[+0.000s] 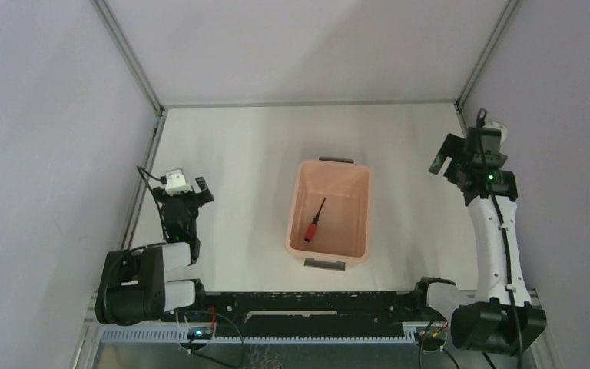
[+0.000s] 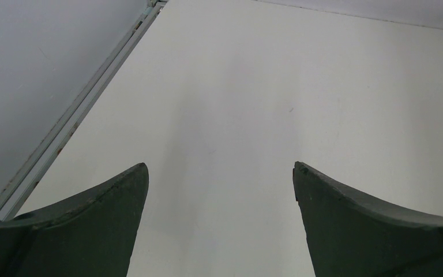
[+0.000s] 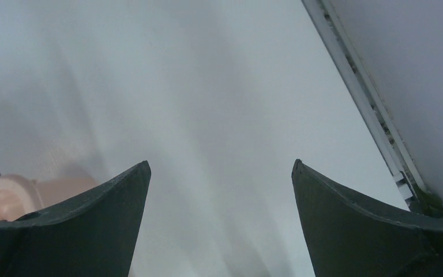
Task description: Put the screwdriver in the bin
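Note:
The pale pink bin (image 1: pixel 300 201) stands at the table's middle, a dark grey handle at each short end. The small red-handled screwdriver (image 1: pixel 313 223) lies flat on the bin's floor, shaft pointing away from me. My left gripper (image 1: pixel 187 187) is open and empty over bare table at the left; its wrist view (image 2: pixel 220 167) shows only white table between the jaws. My right gripper (image 1: pixel 452 160) is open and empty, raised at the right of the bin; its wrist view (image 3: pixel 220 164) shows a corner of the bin (image 3: pixel 3 196) at the left edge.
Metal frame rails run along the left edge (image 1: pixel 143 184) and the right edge (image 1: pixel 461 115) of the white table. Grey walls enclose the back and both sides. The arms' bases and a black rail (image 1: pixel 307 304) sit at the near edge.

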### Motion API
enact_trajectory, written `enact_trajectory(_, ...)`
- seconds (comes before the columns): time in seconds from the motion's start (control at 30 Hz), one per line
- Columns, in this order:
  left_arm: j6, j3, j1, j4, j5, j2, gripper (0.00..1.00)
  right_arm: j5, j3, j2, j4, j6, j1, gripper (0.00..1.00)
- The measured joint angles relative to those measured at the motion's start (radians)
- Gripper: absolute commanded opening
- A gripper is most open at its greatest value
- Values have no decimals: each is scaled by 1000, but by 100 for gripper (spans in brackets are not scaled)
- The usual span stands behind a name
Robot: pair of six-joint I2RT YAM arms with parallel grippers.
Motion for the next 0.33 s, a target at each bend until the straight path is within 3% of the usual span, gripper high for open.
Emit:
enact_trajectory(0.13,0,0,0,0,0,0,100,-80,0,-2,23,-29,-110,100)
enact_trajectory(0.33,0,0,0,0,0,0,100,-127,-13,-23,63,-33,-121,100)
